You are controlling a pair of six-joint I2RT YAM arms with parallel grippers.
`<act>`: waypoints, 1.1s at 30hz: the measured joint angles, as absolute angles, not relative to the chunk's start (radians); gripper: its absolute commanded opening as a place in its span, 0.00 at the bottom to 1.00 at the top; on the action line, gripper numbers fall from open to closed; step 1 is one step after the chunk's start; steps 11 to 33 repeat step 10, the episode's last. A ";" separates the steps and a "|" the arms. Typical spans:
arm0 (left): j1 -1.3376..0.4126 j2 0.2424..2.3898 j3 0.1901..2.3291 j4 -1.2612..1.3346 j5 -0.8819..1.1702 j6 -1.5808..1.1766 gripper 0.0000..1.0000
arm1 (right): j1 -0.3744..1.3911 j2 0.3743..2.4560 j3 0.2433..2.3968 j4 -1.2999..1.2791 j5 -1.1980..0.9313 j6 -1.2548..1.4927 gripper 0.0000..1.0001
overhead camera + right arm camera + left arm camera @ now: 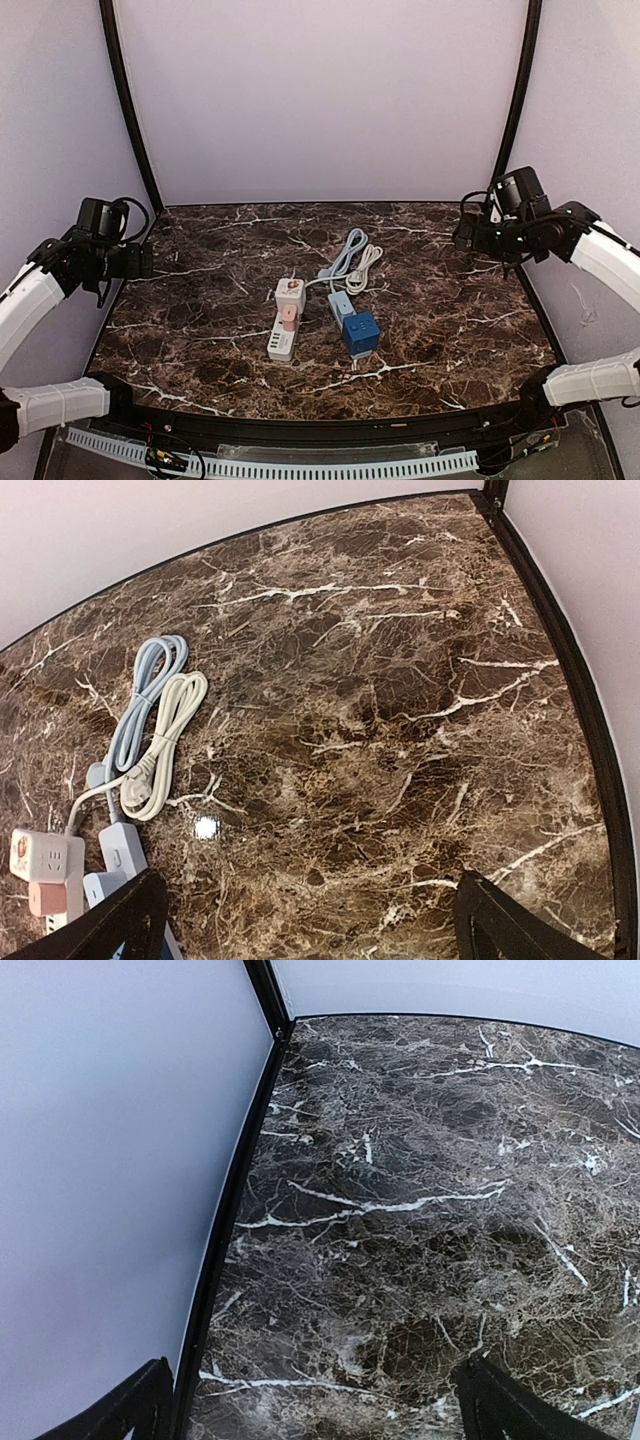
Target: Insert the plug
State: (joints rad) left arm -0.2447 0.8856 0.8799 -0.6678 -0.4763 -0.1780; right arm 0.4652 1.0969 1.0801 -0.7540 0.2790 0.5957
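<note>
**Entry: marble table (450,320), contents listed from near edge to far edge**

1. White power strip (281,342). Lies flat just left of the middle, toward the near edge, its length running near to far. A pink adapter (288,318) and a white cube adapter (290,293) are seated on its far half.
2. Blue cube socket (361,334). Just right of the strip, with a pale-blue socket bar (339,306) touching its far side.
3. Plug (136,791). White and loose on the marble, just beyond the far end of the pale-blue bar, at the tail of its cord. It is small in the top view, but the prongs can be made out in the right wrist view.
4. White cord coil (172,715) and pale-blue cord coil (145,685). They lie side by side and touching, between the middle and the far edge.
5. Left gripper (318,1405). Raised over the left edge, fingers spread wide, nothing between them, well apart from every item.
6. Right gripper (310,920). Raised over the right edge toward the far right corner, fingers likewise spread and empty. The plug shows in its wrist view.

**Handling note (a judgement).** The step in hand is the reach for the plug, which has not begun, and the right arm looks better placed for it. Grip the plug body behind the prongs so they stay clear. Allow the coil to give slack. The socket looks light and may slide, so brace it with the left gripper. Square the prongs to the holes before pressing.
</note>
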 measured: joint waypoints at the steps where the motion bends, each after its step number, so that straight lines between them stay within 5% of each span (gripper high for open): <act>1: -0.245 0.886 0.880 -0.664 -0.471 -0.182 0.99 | 0.465 1.092 1.069 -0.748 0.266 0.591 0.99; 33: -0.245 0.884 0.865 -0.635 -0.443 -0.197 0.99 | 0.465 1.048 1.047 -0.726 0.227 0.569 0.99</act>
